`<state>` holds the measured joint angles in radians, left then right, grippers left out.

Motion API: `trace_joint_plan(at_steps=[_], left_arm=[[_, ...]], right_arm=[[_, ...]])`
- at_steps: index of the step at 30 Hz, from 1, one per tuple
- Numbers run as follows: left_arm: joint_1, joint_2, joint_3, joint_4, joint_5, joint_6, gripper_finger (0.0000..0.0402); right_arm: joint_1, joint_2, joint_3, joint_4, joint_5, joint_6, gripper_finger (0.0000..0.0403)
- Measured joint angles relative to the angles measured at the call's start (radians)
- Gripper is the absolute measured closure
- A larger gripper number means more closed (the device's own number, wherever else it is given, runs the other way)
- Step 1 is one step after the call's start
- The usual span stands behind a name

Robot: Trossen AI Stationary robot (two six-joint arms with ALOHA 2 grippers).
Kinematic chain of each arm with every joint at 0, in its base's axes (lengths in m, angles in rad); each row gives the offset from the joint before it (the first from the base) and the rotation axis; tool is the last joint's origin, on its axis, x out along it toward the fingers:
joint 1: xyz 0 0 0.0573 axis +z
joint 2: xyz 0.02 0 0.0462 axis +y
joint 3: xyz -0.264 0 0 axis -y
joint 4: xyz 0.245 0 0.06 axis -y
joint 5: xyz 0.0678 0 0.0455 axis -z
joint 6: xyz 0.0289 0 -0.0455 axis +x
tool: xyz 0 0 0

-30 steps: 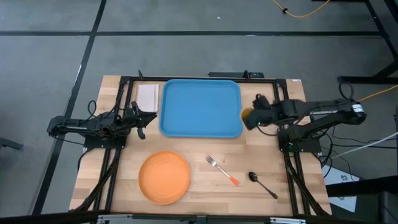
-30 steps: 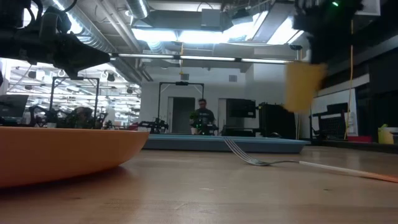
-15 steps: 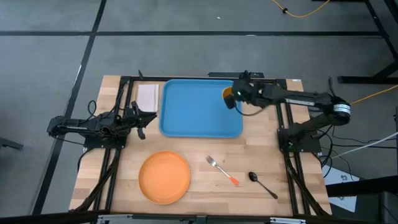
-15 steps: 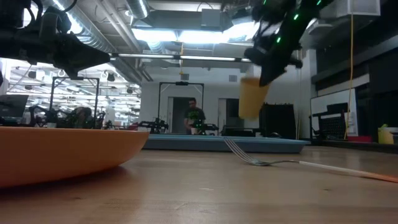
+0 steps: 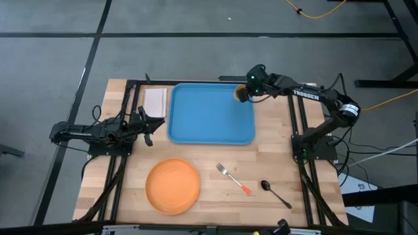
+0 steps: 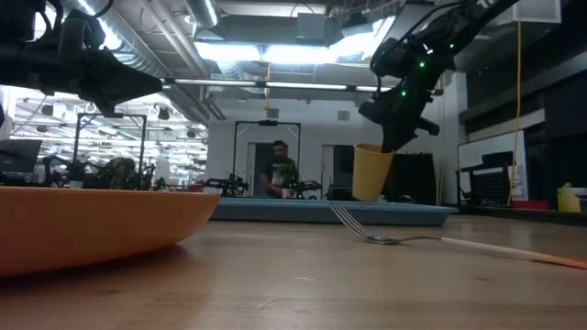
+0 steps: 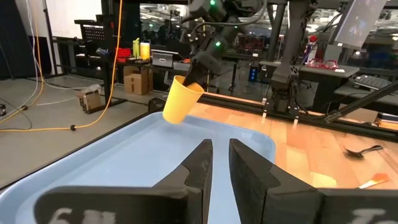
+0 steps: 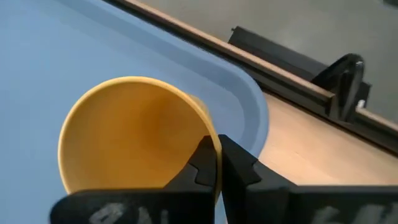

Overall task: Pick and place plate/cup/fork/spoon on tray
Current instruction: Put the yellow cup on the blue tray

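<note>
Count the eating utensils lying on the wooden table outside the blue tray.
2: the orange-handled metal fork right of the round orange plate, and the dark spoon further right. None seems hidden.

Wooden table (image 5: 130, 163) — tray (image 5: 210, 124), white pad (image 5: 155, 101), plate (image 5: 172, 186), fork (image 5: 233, 178), spoon (image 5: 275, 192).

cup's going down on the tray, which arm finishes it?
Right. Its tool is shut on the cup over the tray's far right corner. The left tool waits beside the tray's left edge.

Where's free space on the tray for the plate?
Nearly the whole tray is bare; only its far right corner is taken, where the right gripper holds the cup. The plate fits toward the white pad side.
</note>
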<state>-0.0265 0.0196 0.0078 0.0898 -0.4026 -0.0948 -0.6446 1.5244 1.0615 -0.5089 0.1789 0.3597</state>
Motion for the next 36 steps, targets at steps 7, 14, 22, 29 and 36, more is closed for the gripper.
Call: trace_joint_plan(at_steps=[7, 14, 22, 29, 36], left_arm=[[0.000, 0.000, 0.000, 0.000, 0.000, 0.000, 0.0354], [0.000, 0.000, 0.000, 0.000, 0.000, 0.000, 0.0354], [0.000, 0.000, 0.000, 0.000, 0.000, 0.000, 0.0354], [0.000, 0.000, 0.000, 0.000, 0.000, 0.000, 0.0354], [0.000, 0.000, 0.000, 0.000, 0.000, 0.000, 0.0354]], right_arm=[[-0.005, 0.042, 0.000, -0.006, -0.025, -0.002, 0.0399], [-0.005, 0.057, 0.000, -0.015, -0.024, 0.017, 0.0358], [-0.005, 0.057, 0.000, -0.015, -0.023, -0.037, 0.0341], [-0.005, 0.057, 0.000, 0.031, -0.015, -0.052, 0.0313], [-0.005, 0.057, 0.000, 0.053, 0.031, -0.054, 0.0305]])
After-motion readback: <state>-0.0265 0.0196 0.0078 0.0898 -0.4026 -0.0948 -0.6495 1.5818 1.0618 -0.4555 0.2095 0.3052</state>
